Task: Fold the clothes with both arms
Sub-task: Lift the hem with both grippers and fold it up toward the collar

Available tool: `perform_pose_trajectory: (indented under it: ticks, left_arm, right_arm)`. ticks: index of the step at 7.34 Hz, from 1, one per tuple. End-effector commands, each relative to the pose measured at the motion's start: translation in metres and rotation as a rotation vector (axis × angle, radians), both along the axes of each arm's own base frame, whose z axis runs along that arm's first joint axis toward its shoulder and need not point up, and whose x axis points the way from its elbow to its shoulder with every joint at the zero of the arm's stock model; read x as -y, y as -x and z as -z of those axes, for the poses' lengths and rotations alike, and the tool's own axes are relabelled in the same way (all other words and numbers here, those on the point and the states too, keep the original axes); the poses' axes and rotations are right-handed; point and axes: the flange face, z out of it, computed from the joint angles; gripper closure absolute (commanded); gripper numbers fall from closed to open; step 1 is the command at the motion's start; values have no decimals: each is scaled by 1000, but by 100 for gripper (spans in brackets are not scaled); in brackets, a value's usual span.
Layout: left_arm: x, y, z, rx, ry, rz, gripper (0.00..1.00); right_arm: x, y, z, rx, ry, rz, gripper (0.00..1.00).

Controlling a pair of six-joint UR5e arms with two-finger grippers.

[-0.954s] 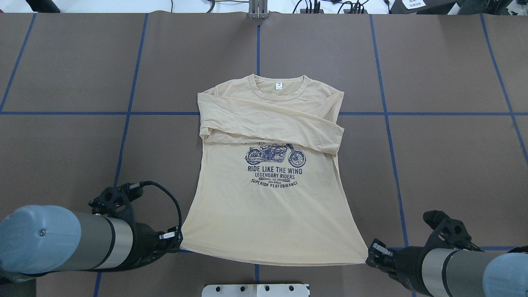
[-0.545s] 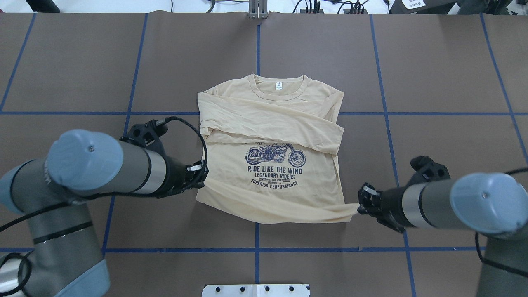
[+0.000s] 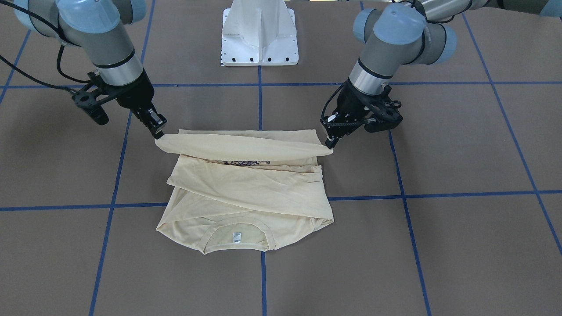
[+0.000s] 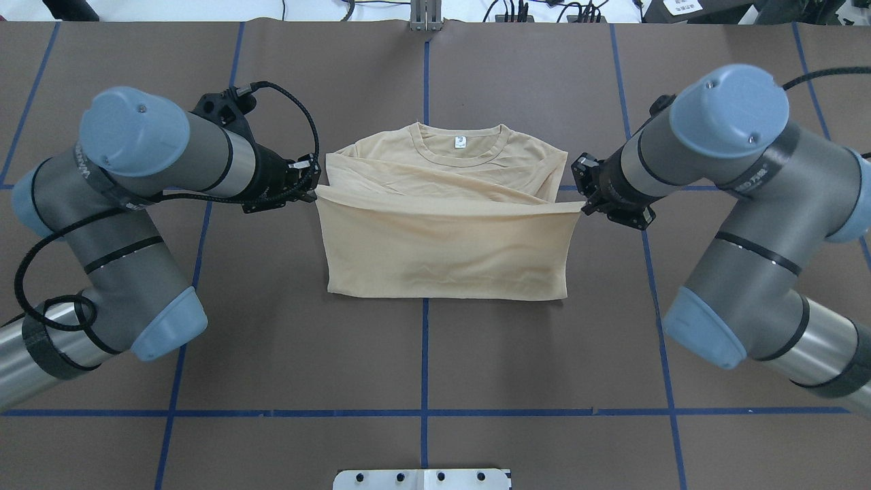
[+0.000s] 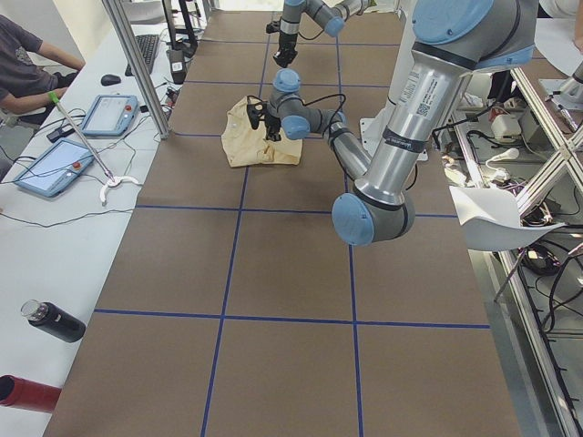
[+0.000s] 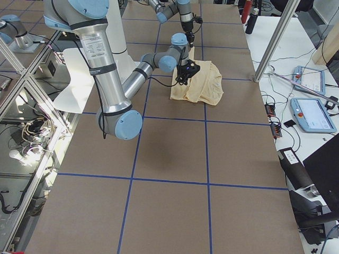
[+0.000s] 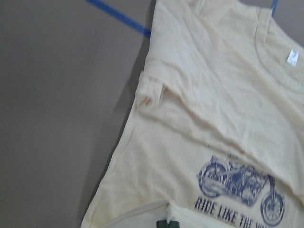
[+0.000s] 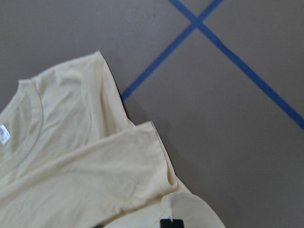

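My left gripper (image 4: 314,188) is pinched tight on one corner of the hem of the T-shirt (image 4: 446,248), and my right gripper (image 4: 580,203) is clamped on the other corner, so the hem (image 3: 246,148) stretches between them as a taut band. Seen from the front, that band hangs just above the cloth, not lying on it. It runs across the chest a short way from the collar (image 4: 460,156), roughly parallel to it. The collar lies flat on the tabletop (image 4: 272,327) with its small white neck label (image 4: 461,141) showing. Between the collar and the held hem, the folded sleeves (image 4: 435,178) cross the chest. The lower half of the shirt is doubled over. Its fold crease (image 4: 446,297) forms the straight edge farthest from the collar, and the plain back side faces up. The motorcycle graphic (image 7: 237,183) is covered in the overhead view but shows in the left wrist view beneath the lifted hem. Both grippers sit just outside the shirt's side edges, level with the shoulders below the collar. Bare brown tabletop crossed by blue tape lines (image 4: 424,354) surrounds the shirt on every side. Beyond the collar it runs to the far edge. The white pedestal base (image 4: 422,478) stands well apart from the collar, past the fold crease.
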Motion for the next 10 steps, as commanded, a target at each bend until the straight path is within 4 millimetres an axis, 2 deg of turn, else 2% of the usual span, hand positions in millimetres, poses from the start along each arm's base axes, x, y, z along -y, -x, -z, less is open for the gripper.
perform_pose_trajectory:
  ticks: [1,2,3,5,6,7,8,9,10]
  left_arm:
    - [35,10,-5,-8,-14,33,100]
    - [50,-6,-5,6,1,35,100]
    - [72,-26,-8,20,11,41,100]
    - [104,-53,-48,18,-23,83,100]
    - [119,-68,-51,39,-15,92,100]
    - [131,-78,-56,65,-9,112,100]
    - [138,-84,-64,69,-20,131,100]
    - [139,-86,-70,65,-25,131,100]
    - [139,-86,-74,69,-22,131,100]
  right_arm:
    - [62,5,-4,-72,-28,21,100]
    - [82,25,-17,-105,-19,42,100]
    - [105,46,-20,-129,-10,56,100]
    - [137,79,-41,-133,-14,64,100]
    - [147,92,-61,-148,-13,62,100]
    - [154,102,-65,-169,-29,51,100]
    - [149,126,-77,-215,-33,60,100]
    - [153,131,-70,-228,-50,47,100]
    - [154,131,-77,-237,-43,48,100]
